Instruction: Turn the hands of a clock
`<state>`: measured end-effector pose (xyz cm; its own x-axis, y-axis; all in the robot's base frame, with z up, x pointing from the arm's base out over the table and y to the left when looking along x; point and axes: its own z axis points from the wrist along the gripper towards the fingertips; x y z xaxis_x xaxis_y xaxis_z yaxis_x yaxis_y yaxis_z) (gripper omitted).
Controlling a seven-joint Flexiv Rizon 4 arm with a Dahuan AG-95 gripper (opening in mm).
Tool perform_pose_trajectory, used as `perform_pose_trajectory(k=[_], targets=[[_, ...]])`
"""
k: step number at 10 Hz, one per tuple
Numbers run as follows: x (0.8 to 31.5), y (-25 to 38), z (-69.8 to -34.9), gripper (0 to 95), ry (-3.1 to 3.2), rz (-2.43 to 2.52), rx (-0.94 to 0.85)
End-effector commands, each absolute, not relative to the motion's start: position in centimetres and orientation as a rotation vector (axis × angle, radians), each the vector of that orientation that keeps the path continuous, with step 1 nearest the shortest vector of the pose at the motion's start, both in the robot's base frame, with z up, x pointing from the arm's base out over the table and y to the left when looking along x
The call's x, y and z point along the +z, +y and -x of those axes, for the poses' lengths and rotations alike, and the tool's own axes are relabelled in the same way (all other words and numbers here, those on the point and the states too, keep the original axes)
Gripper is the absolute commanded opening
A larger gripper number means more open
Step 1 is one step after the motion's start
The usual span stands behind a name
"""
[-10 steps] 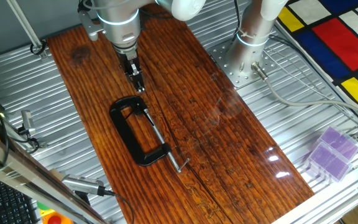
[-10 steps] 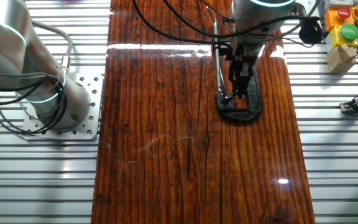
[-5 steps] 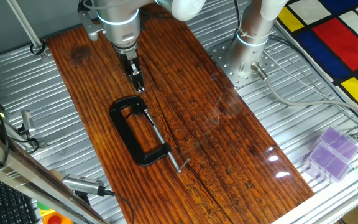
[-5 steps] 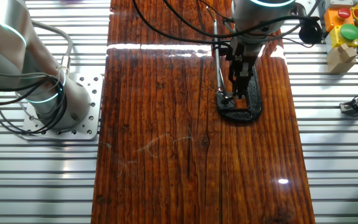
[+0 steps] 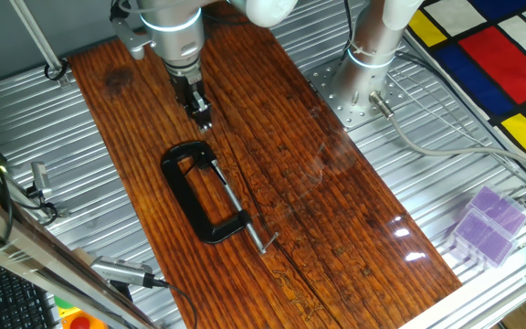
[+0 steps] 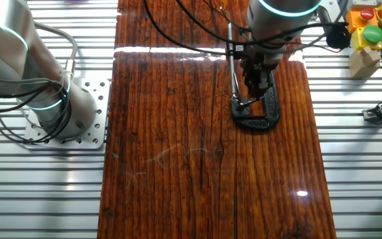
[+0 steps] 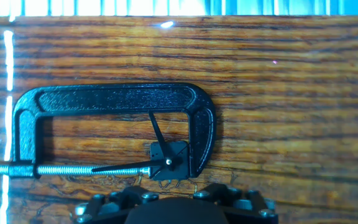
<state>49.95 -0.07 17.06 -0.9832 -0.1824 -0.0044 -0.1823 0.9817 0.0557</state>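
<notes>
Dark striped wooden board (image 5: pixel 336 201) on a ribbed metal table, gripper (image 5: pixel 201 116) poised over the clamped clock

Finger spread cannot be told. The gripper hangs just beyond the black C-clamp (image 7: pixel 114 99), whose jaw holds the small square clock (image 7: pixel 168 160). Its 2 hands (image 7: pixel 157 134): the long one lies leftward along the screw (image 7: pixel 73 169), the short one tilts up and slightly left. Likely still approaching; next comes lowering onto a hand and sweeping it round

Arm reaching down, claw pointed at the desk

The claw (image 5: pixel 203 121) hangs from a silver wrist with its dark fingers (image 6: pixel 260 85) held close together — whether they are fully closed cannot be told — and its black base fills the hand view's lower edge.
</notes>
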Motion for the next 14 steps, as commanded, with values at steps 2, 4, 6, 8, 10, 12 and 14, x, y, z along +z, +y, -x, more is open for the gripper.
perform_pose_trajectory(k=[2,4,6,8,10,12,14], targets=[[17.02,0.01,-49.99,0.0,-3.118,-0.343,-0.093],[17.02,0.01,-49.99,0.0,-3.118,-0.341,-0.099],[17.02,0.01,-50.0,0.0,-3.118,-0.355,-0.102],[16.99,0.05,-50.01,0.0,-3.119,-0.353,-0.099],[16.96,0.11,-50.03,0.0,-3.121,-0.352,-0.092],[16.96,0.12,-50.03,0.0,-3.122,-0.344,-0.095],[16.95,0.13,-50.03,0.0,-3.121,-0.338,-0.093]])
